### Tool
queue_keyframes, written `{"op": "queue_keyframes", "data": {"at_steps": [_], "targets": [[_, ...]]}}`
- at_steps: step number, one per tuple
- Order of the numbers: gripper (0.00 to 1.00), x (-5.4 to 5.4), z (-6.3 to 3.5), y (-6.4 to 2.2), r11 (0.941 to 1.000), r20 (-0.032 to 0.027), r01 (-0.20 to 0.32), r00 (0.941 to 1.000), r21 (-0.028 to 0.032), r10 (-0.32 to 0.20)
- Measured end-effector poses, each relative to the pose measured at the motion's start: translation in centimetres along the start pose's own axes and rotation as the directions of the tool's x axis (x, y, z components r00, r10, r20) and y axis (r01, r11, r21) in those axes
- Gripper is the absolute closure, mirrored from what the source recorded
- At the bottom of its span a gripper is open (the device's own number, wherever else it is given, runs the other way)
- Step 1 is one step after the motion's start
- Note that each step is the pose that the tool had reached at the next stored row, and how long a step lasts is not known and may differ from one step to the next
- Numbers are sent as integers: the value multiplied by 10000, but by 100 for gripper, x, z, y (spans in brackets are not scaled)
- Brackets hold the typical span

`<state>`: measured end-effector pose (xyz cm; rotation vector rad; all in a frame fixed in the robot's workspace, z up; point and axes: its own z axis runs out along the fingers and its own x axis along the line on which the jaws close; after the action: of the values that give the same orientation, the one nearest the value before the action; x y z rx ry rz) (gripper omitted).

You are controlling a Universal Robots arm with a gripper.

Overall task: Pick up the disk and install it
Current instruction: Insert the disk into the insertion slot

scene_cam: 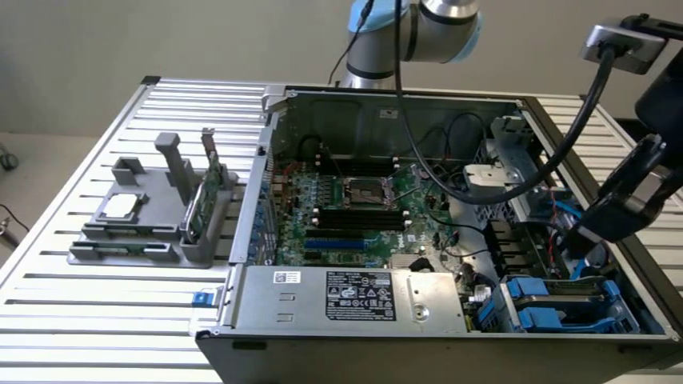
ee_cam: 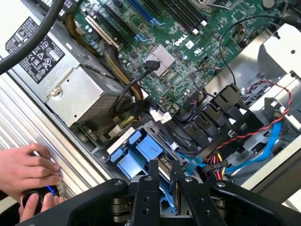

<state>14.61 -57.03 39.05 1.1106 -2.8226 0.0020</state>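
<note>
At the exterior view's lower right, your gripper [ee_cam: 163, 165] hovers empty over the drive bay [scene_cam: 555, 310].

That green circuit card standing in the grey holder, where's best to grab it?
Likely its upper edge, from above. The green circuit card stands on edge in the grey holder, lower part seated, so only the top is free to pinch across its thin faces.

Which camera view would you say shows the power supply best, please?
The exterior view: the power supply lies whole, its label facing up. The wrist view catches part of it, crossed by a black cable.
</note>
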Motion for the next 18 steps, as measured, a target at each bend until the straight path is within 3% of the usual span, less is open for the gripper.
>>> {"op": "queue_keyframes", "data": {"at_steps": [5, 9, 14, 18], "targets": [[75, -1, -1, 0, 9961, 29, -874, 9962, -89, 874], [75, 0, 1, 0, 9873, 49, -1580, 9874, -167, 1581], [75, 0, -1, 0, 9698, 63, -2427, 9700, -257, 2430], [75, 0, -1, 0, 9502, 69, -3097, 9507, -334, 3101]]}}
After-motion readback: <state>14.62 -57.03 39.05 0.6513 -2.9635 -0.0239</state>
